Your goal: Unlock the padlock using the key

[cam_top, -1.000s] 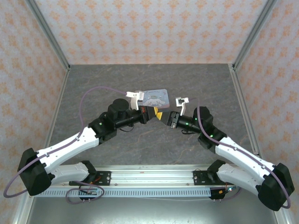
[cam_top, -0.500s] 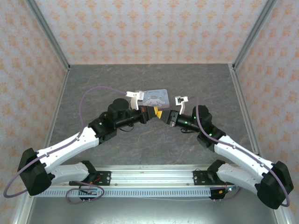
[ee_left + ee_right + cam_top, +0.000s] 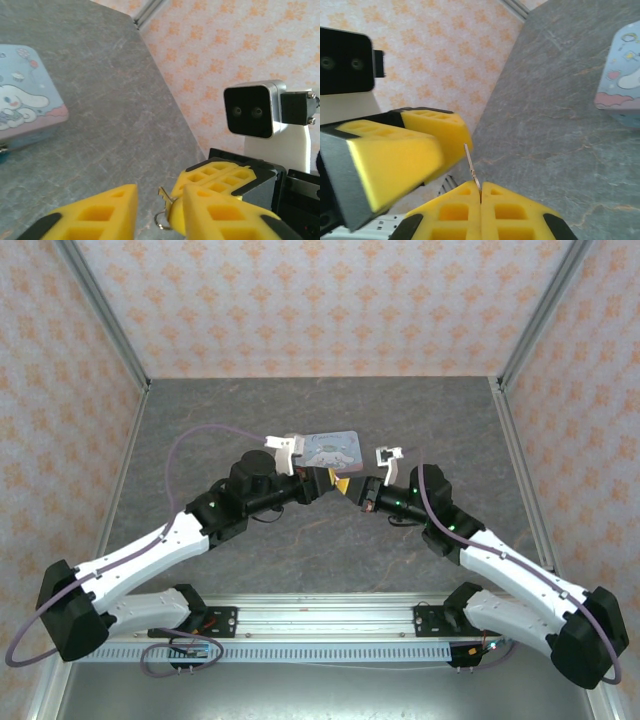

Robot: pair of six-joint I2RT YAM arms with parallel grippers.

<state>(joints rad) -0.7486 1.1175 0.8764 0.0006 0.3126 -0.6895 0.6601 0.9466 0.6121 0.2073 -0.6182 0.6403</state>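
- Your right fingers (image 3: 452, 212) pinch the key (image 3: 471, 167) above the grey, veined bench (image 3: 110, 100).
- Your left fingers (image 3: 95, 215) stand apart, just beside it.
- Orange-flowered walls (image 3: 430, 50) enclose the bench; a cartoon tin (image 3: 25, 110) rests nearby.

Two arms angle inward over the grey desk (image 3: 200, 420), left gripper (image 3: 327, 480) and right gripper (image 3: 350, 488) nearly tip to tip (just beside a pale printed tin (image 3: 330, 450)).
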